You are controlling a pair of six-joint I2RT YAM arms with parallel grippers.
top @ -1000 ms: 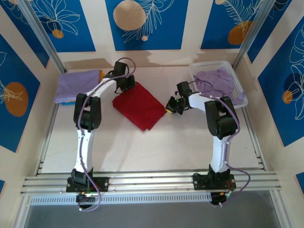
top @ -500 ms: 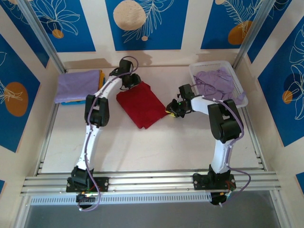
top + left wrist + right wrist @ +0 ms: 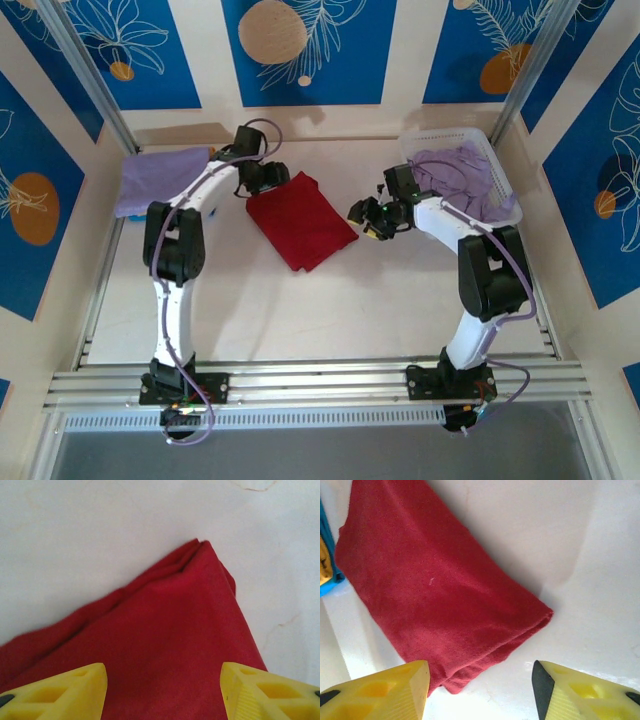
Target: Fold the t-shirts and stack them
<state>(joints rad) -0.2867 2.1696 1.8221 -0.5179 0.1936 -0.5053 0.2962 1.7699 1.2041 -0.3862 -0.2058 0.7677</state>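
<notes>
A folded dark red t-shirt (image 3: pixel 300 222) lies on the white table between both arms. My left gripper (image 3: pixel 266 180) hovers at its far left corner, open, with the red cloth (image 3: pixel 165 645) spread beneath its yellow fingers (image 3: pixel 60 692). My right gripper (image 3: pixel 366 215) stands open just off the shirt's right corner, and the folded red shirt (image 3: pixel 430 590) lies ahead of its fingertips (image 3: pixel 580 692). A folded lavender t-shirt (image 3: pixel 160 180) tops a stack at the far left, with orange-yellow and blue edges beneath it. Crumpled lavender shirts (image 3: pixel 465 170) fill the basket.
The white lattice basket (image 3: pixel 500 215) stands at the back right, close behind my right arm. Aluminium rails (image 3: pixel 320 385) run along the near edge and both sides. Bare table (image 3: pixel 320 310) spreads in front of the red shirt.
My left gripper has risen slightly at the shirt's far edge. My right gripper has lifted, off the shirt's corner. The red shirt has hardly moved.
</notes>
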